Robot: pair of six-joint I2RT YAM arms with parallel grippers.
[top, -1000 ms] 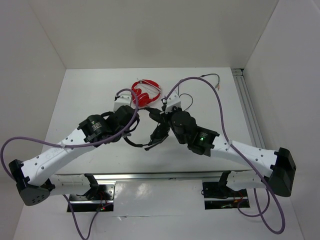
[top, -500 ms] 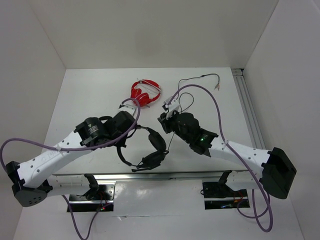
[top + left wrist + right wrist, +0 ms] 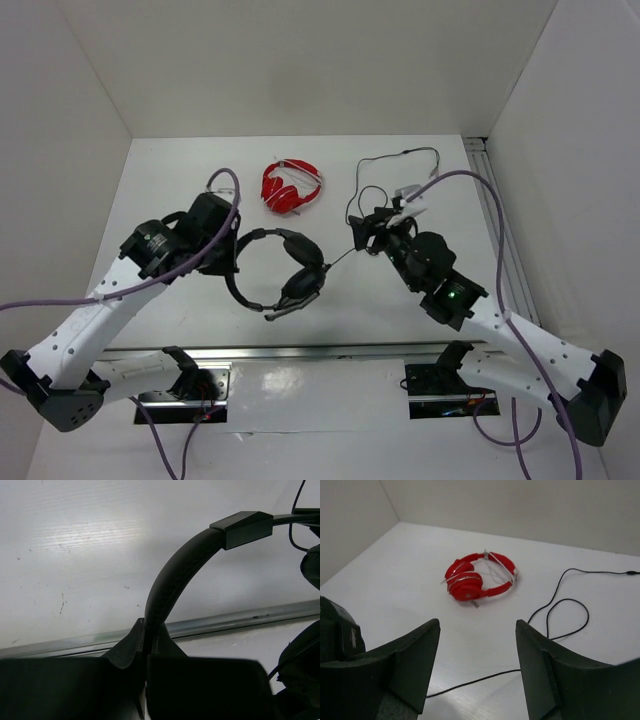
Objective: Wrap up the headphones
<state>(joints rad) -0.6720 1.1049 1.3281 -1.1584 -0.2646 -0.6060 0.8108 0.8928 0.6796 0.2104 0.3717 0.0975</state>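
Note:
The black headphones (image 3: 283, 272) are held near the table's middle, earcups (image 3: 303, 262) towards the right. My left gripper (image 3: 226, 258) is shut on the thin headband (image 3: 175, 570), which rises from between its jaws (image 3: 148, 632) in the left wrist view. The thin black cable (image 3: 400, 157) runs right from the earcups, loops, and ends at the back right. My right gripper (image 3: 366, 233) stands open just right of the earcups, holding nothing. In the right wrist view the cable (image 3: 470, 682) shows between its spread fingers and lies on the table beyond them.
Small red headphones (image 3: 292, 187) lie at the back centre, also in the right wrist view (image 3: 476, 578). A metal rail (image 3: 320, 352) runs along the near edge and another rail (image 3: 495, 220) along the right side. White walls enclose the table.
My right gripper has opened and pulled back to the right, away from the earcups. My left arm has swung left with the headphones, which now hang spread wider.

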